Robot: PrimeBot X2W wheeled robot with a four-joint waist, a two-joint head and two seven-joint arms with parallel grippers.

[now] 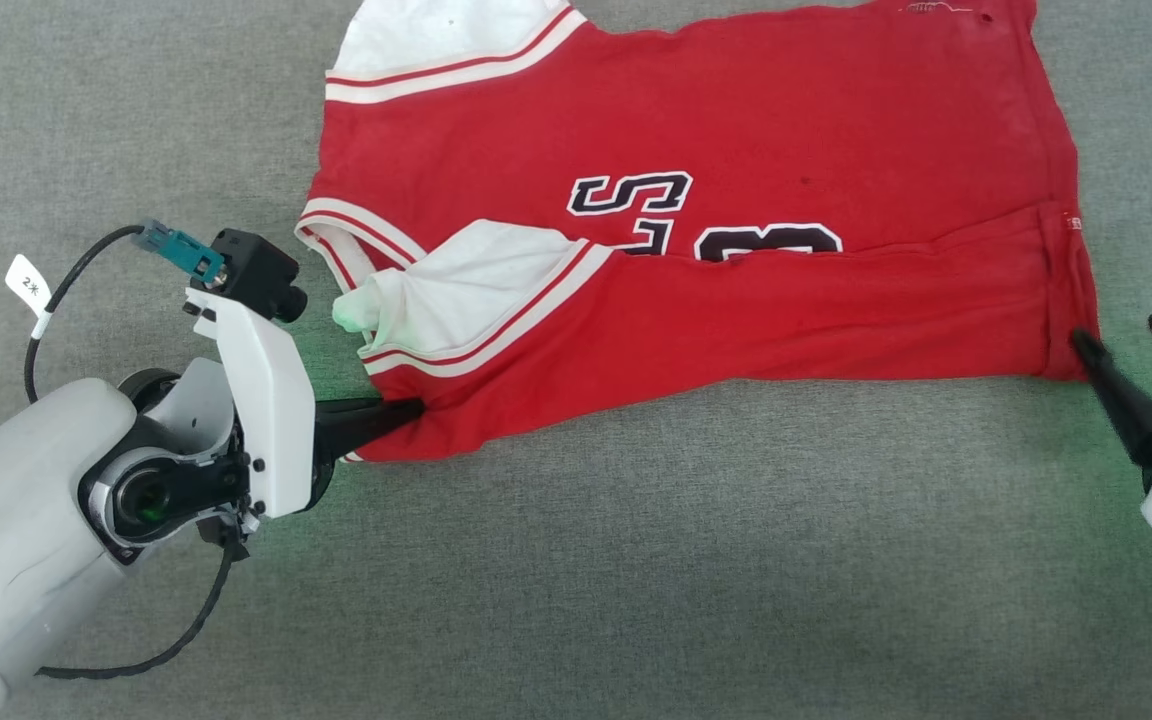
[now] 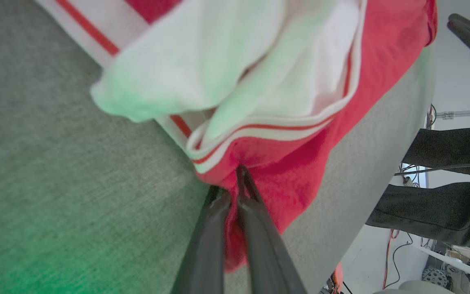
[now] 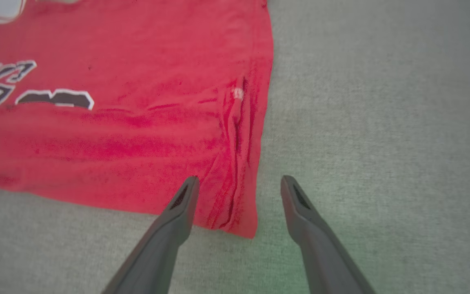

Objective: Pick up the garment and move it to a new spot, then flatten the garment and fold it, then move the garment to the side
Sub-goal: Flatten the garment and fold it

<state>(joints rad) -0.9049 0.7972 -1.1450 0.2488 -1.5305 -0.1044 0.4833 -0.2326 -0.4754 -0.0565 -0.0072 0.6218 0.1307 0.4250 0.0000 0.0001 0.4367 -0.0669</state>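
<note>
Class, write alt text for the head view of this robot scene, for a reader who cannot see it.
A red T-shirt with white sleeves and black lettering lies spread on a grey surface, its near edge folded over. The left pincer is shut on its near-left corner, while the right pincer stands open at the near-right corner.

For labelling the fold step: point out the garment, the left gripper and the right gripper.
garment (image 1: 736,130), head view, on the open red chest area.
left gripper (image 1: 414,408), head view, closed fingertips on the garment's near edge.
right gripper (image 3: 240,179), right wrist view, midway between its open fingertips.
</note>
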